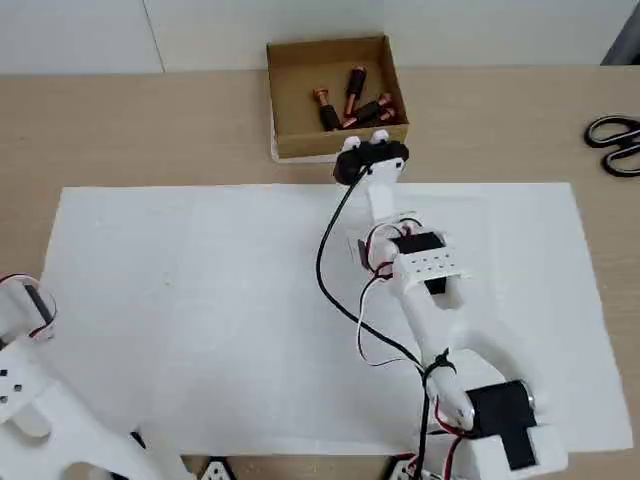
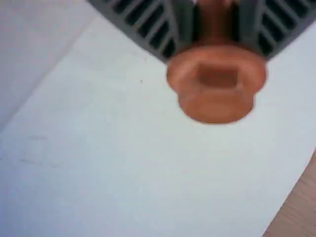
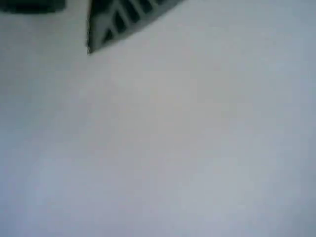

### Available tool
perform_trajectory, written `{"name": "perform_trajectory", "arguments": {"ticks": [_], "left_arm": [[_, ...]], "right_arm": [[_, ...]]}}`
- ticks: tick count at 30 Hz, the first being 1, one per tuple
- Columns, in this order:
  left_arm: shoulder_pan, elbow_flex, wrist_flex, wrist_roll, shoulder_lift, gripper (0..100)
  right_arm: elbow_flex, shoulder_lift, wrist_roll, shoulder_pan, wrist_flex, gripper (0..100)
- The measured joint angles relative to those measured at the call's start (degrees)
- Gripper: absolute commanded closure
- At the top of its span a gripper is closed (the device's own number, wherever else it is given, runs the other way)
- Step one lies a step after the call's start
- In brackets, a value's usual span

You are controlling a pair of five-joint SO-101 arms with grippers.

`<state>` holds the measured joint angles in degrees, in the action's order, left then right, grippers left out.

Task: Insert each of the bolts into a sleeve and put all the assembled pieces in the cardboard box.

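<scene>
Pale wall (image 1: 200, 30) behind wooden table (image 1: 150, 110), white mat (image 1: 200, 300)

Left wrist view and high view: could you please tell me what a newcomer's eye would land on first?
First comes the copper bolt, gripped in the left end effector above the white sheet. In the high view, the cardboard box at the far side of the table holds several copper-and-black assembled pieces. An arm's end effector sits right at the box's near wall.
</scene>
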<state>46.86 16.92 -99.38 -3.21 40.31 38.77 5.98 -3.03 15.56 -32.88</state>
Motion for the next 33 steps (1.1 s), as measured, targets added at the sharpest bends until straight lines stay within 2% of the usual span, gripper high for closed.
{"name": "perform_trajectory", "arguments": {"ticks": [6, 16, 23, 29, 33], "left_arm": [[0.0, 0.0, 0.0, 0.0, 0.0, 100], [0.0, 0.0, 0.0, 0.0, 0.0, 100], [0.0, 0.0, 0.0, 0.0, 0.0, 100], [0.0, 0.0, 0.0, 0.0, 0.0, 100], [0.0, 0.0, 0.0, 0.0, 0.0, 100]], "right_arm": [[-2.2, -0.1, 0.0, 0.0, -5.2, 73.9], [-23.6, -0.1, 0.0, 0.0, -30.9, 74.0], [-25.4, -6.6, -1.8, 0.1, -33.4, 74.6], [-31.4, -16.9, -2.1, -1.1, -33.4, 88.6], [-35.1, -21.9, -2.1, -2.0, -34.4, 92.9]]}}
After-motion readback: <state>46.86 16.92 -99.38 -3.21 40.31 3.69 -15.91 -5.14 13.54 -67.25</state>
